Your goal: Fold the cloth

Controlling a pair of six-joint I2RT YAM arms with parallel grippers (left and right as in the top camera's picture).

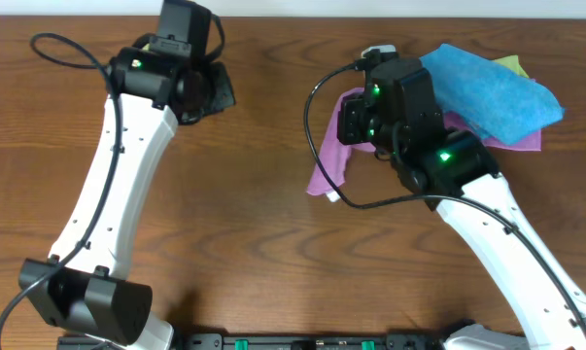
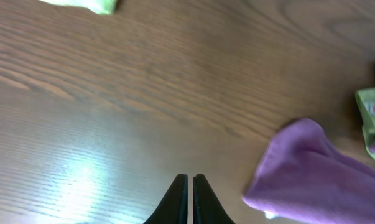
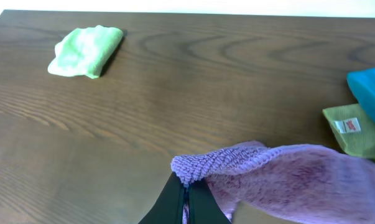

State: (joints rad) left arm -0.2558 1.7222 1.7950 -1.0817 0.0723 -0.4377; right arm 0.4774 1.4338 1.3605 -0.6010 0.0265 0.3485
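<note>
cloth (image 1: 329, 167) | hanging left of blue cloth (image 1: 497, 92), I see no fold yet | right gripper (image 3: 187, 190) pinching its edge | left gripper (image 2: 189, 182) closed, empty

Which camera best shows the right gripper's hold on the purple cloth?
Right wrist: the right gripper is shut on a raised fold of the purple cloth. Overhead, the arm hides the pinch. Left wrist shows only a bunched end of cloth.
</note>
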